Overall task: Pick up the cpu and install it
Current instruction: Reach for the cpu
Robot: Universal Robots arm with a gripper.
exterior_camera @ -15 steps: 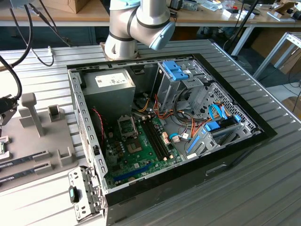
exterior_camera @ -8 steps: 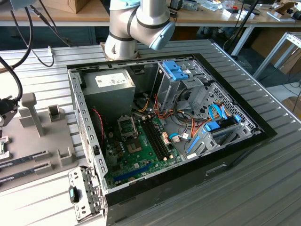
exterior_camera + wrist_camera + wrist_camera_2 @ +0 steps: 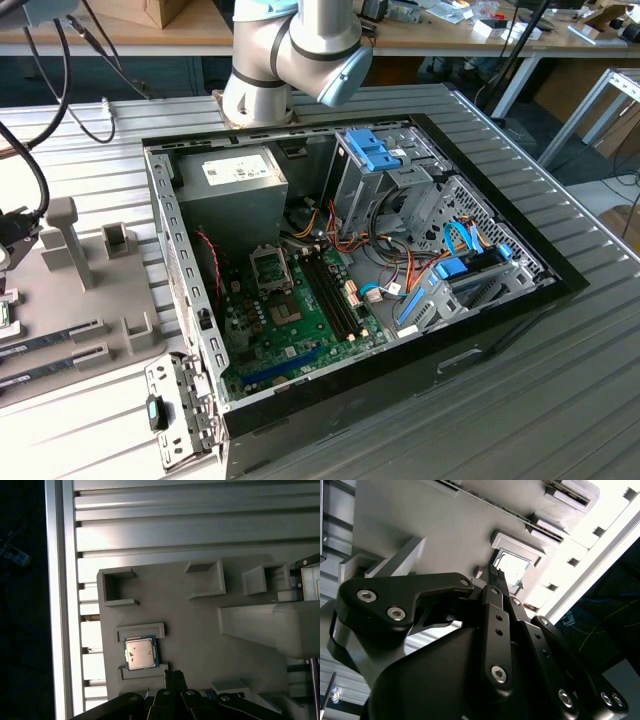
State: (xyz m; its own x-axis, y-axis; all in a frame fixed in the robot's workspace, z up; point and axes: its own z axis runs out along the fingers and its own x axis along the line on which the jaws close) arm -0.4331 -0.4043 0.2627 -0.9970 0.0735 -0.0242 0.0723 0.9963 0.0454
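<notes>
Approach looks to be the step in hand. In the first wrist view the gripper (image 3: pixel 173 676) hangs just beside the cpu (image 3: pixel 140 653), clear of it. Its black fingertips are drawn narrow, close together, with nothing between them.

The cpu lies flat on the grey fixture plate (image 3: pixel 200 645), seated between two raised ledges (image 3: pixel 140 629) that bracket opposite sides. It has not been lifted.

To do this well, I judge the fingers would need to spread wider than the chip and be centred over it. They should come down on the two sides the ledges leave free, so that they close on the green rim, not on the plastic. A square, level grasp matters, since a tilted chip would likely sit badly in a socket.

The cpu is a small flat square. Its top is brushed silvery metal that catches the light, and a thin green circuit-board border runs round it. The plate is matte grey with blocky pockets and posts, probably printed or moulded plastic. It rests on a ribbed aluminium table (image 3: pixel 150 535) of long bright slats.

In the exterior view the open computer case (image 3: pixel 190 300) fills the middle of the frame. The green motherboard (image 3: pixel 300 330) lies inside it, and the dark square socket (image 3: pixel 270 268) sits left of centre. The arm (image 3: pixel 290 50) stands at the upper middle.
</notes>
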